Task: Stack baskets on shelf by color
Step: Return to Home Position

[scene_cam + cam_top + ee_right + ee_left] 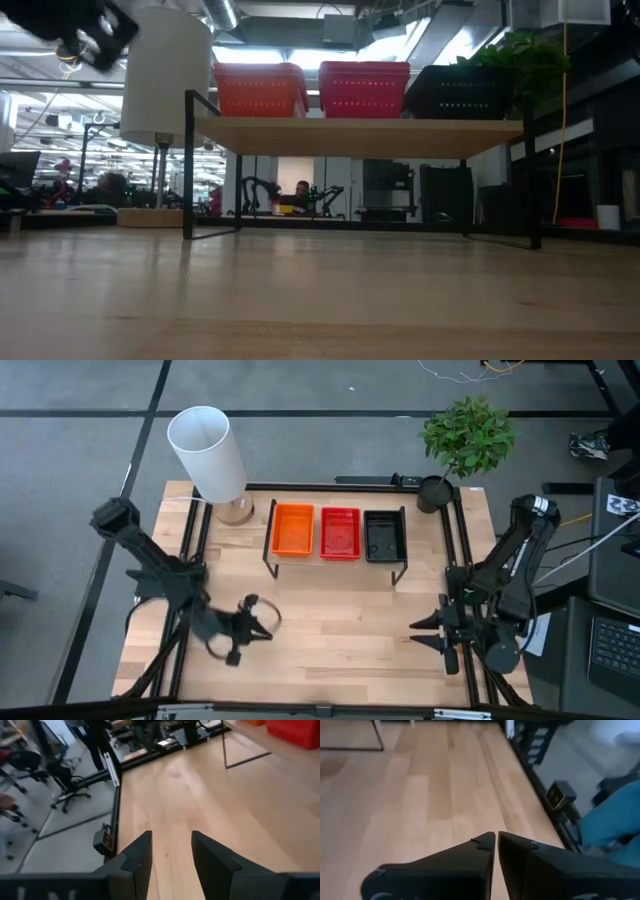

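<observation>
One shelf (360, 135), one orange stack (260, 90), red stack (363, 88), black stack (465, 92)

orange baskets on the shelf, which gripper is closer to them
Left. The left gripper is over the table in front of the orange baskets; the right gripper is farther off, past the black baskets.

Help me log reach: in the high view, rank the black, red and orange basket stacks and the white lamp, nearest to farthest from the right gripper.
From the right gripper, by the right edge of the table:
1. Black stack, right end of the shelf.
2. Red stack, middle of the shelf.
3. Orange stack, left end of the shelf.
4. White lamp, far left corner of the table.
</observation>
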You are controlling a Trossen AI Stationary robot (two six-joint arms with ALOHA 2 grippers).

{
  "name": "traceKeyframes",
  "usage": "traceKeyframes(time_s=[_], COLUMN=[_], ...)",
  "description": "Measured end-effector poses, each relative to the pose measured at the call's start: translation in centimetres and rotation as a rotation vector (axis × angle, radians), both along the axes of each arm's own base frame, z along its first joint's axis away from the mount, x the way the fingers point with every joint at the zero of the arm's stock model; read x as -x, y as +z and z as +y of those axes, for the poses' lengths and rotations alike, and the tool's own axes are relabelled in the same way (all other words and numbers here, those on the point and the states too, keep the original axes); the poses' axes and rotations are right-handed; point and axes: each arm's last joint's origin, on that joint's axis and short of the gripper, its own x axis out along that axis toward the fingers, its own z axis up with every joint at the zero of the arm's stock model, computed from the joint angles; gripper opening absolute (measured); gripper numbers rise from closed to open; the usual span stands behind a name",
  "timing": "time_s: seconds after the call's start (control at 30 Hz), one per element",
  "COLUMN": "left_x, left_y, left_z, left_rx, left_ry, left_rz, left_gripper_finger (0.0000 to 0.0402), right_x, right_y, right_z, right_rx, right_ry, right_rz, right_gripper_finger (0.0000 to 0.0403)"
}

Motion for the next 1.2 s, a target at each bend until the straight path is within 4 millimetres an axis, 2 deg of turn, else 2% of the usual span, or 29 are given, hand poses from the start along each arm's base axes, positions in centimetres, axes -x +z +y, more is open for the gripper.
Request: traceKeyframes(time_s=[0.13, 0.2, 0.33, 0.47, 0.6, 0.8, 1.0, 1.1, 1.2], left_x=[1.1, 1.5, 2.0, 2.3, 2.7, 3.7, 4.4, 4.8, 5.2], left_y=[-2.5, -2.8, -3.1, -4.2, -5.3, -6.4, -6.4, -6.2, -5.7], left_z=[3.6, 4.8, 6.4, 8.6, 10.6, 12.0, 12.3, 12.3, 12.5], left_rx=[0.056, 0.054, -0.058, -0.091, -0.022, 0.021, 0.031, 0.037, 0.020], left_ry=[-0.061, -0.101, -0.158, -0.160, -0.164, -0.159, -0.150, -0.147, -0.136], left_rz=[-0.148, -0.243, -0.357, -0.345, -0.312, -0.285, -0.240, -0.246, -0.275], left_gripper_finger=[0.0007, 0.0003, 0.0001, 0.0000, 0.0000, 0.0000, 0.0000, 0.0000, 0.0000], right_x=[0.1, 0.1, 0.1, 0.1, 0.1, -0.3, -1.8, -2.7, -3.2], right_y=[-1.4, -1.6, -1.7, -1.6, -1.6, -2.3, -5.5, -6.0, -5.5], right_z=[0.1, 0.1, 0.2, 0.4, 0.4, 0.0, -1.9, -2.4, -2.8], right_rx=[-0.039, -0.060, -0.079, -0.094, -0.084, 0.069, 0.025, 0.034, 0.069], right_ry=[0.005, 0.005, 0.012, 0.053, 0.058, -0.018, -0.044, 0.033, 0.211], right_rz=[-0.026, -0.036, -0.042, -0.017, -0.015, -0.068, 0.024, -0.002, -0.098], right_gripper_finger=[0.0136, 0.0136, 0.0136, 0.0136, 0.0136, 0.0136, 0.0136, 0.0136, 0.0136])
